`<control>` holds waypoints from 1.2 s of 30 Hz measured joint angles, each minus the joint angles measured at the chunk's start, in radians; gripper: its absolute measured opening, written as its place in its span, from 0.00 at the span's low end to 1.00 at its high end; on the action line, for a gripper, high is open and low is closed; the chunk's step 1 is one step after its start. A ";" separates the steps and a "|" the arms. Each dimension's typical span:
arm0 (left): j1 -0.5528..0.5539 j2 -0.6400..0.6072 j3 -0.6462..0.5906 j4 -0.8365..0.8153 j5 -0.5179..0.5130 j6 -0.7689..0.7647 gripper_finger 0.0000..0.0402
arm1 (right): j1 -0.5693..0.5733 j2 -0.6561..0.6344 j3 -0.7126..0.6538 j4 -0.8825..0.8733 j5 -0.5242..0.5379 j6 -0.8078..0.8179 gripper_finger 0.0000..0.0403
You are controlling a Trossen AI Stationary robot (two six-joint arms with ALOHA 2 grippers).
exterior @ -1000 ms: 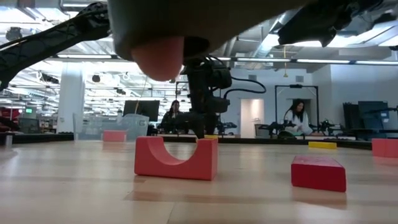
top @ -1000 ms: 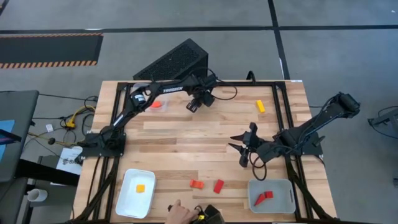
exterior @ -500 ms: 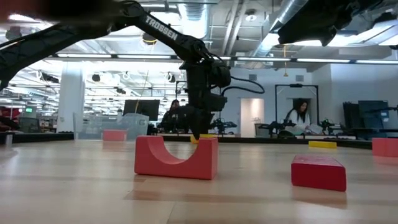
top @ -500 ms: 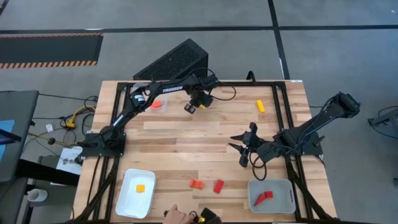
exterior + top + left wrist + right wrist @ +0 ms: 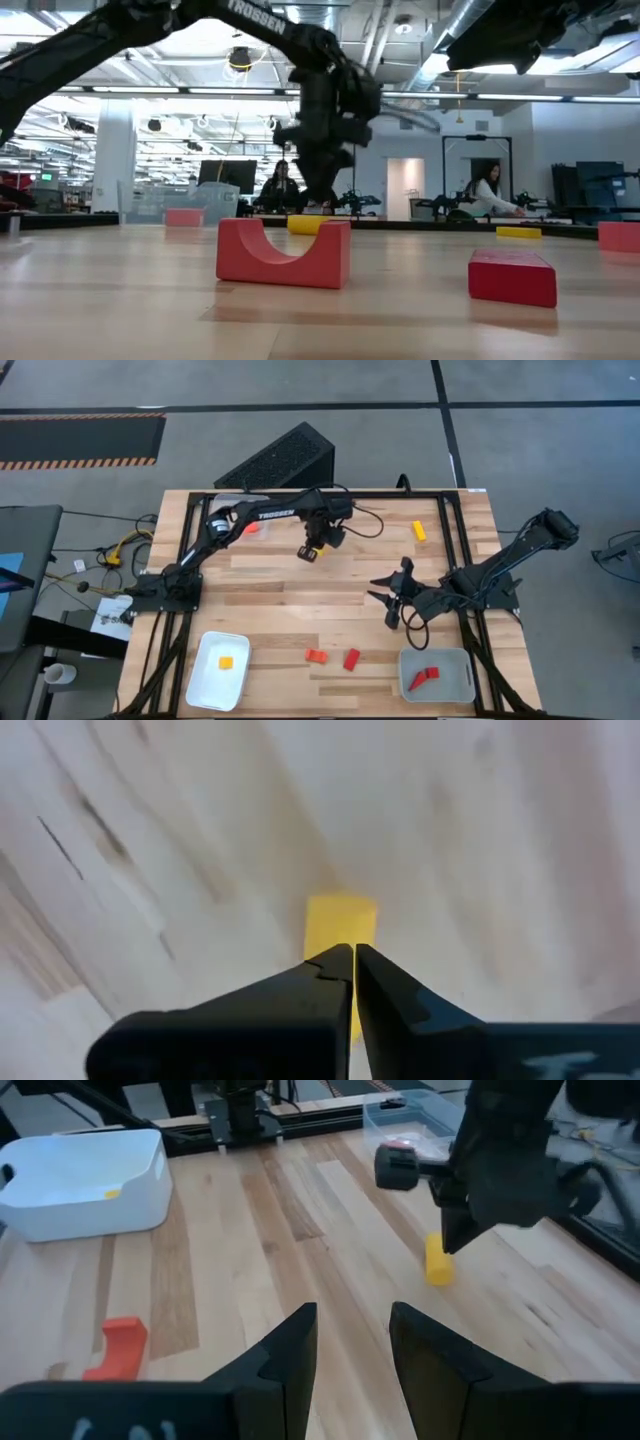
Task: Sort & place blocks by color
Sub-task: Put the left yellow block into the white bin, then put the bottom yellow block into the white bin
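Observation:
A yellow block (image 5: pixel 310 556) lies on the wood near the table's middle, toward the far side. My left gripper (image 5: pixel 311 550) stands over it with shut fingers (image 5: pixel 330 975); the block (image 5: pixel 340 920) shows just past their tips. My right gripper (image 5: pixel 378 600) hangs open to the right of the middle, touching nothing (image 5: pixel 352 1312). A second yellow block (image 5: pixel 418 530) rests far right. A red arch block (image 5: pixel 316 656) and a red bar (image 5: pixel 351 659) sit on the wood near the near edge. My left gripper comes at the yellow block (image 5: pixel 437 1270) from above, pointing down, fingers shut. Their tips (image 5: pixel 447 1245) are clear above the block's top side. The block lies on the table (image 5: pixel 310 226). A sliver of it shows between the fingers.
A white tray (image 5: pixel 205 685) at near left holds a yellow piece (image 5: pixel 226 662). The grey tray (image 5: pixel 465 675) at near right holds red blocks (image 5: pixel 424 678). A clear tray (image 5: pixel 262 520) at far left holds a red block (image 5: pixel 250 528). A black box (image 5: pixel 280 460) stands beyond the far edge.
My left gripper has moved toward the table's near edge, and the yellow block has slid along the wood with it. A person's hand that reached in at the near edge has drawn back out of view.

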 joint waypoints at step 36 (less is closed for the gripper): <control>-0.162 -0.794 -1.063 0.614 -0.018 -0.354 0.37 | 0.086 0.000 0.000 0.080 -0.038 -0.004 0.38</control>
